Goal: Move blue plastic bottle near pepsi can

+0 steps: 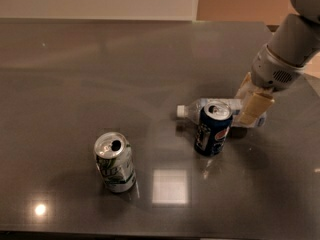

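Note:
The blue plastic bottle (pixel 194 107) lies on its side on the dark table (pixel 90 69), white cap pointing left. It sits just behind the upright pepsi can (pixel 212 129), almost touching it; the can hides the bottle's middle. My gripper (pixel 251 102) reaches in from the right, its cream fingers (pixel 256 109) opening around the bottle's base end, right of the pepsi can.
A silver-white can with green markings (pixel 115 162) stands upright at the front left, top opened. The table's far edge meets a pale wall; its right edge runs behind my arm (pixel 287 46).

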Controlling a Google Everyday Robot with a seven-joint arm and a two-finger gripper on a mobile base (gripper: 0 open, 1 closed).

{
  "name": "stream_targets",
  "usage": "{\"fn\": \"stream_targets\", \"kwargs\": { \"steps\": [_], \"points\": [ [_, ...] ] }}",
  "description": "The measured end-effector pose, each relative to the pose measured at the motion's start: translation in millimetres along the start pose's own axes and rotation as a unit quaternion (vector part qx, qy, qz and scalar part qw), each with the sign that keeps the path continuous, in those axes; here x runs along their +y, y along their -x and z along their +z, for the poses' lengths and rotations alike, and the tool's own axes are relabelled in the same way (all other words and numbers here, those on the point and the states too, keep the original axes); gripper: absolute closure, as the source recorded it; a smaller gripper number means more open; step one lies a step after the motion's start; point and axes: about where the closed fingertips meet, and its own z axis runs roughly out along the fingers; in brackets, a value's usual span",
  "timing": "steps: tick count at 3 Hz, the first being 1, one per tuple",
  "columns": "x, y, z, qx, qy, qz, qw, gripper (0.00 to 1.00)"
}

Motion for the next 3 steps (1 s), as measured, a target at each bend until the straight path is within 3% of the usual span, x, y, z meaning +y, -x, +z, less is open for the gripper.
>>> {"fn": "stream_targets", "kwargs": {
  "steps": [3],
  "points": [
    [-1.7, 3.5, 1.1, -0.004, -0.008, -0.001, 1.0000, 0.13]
  ]
}}
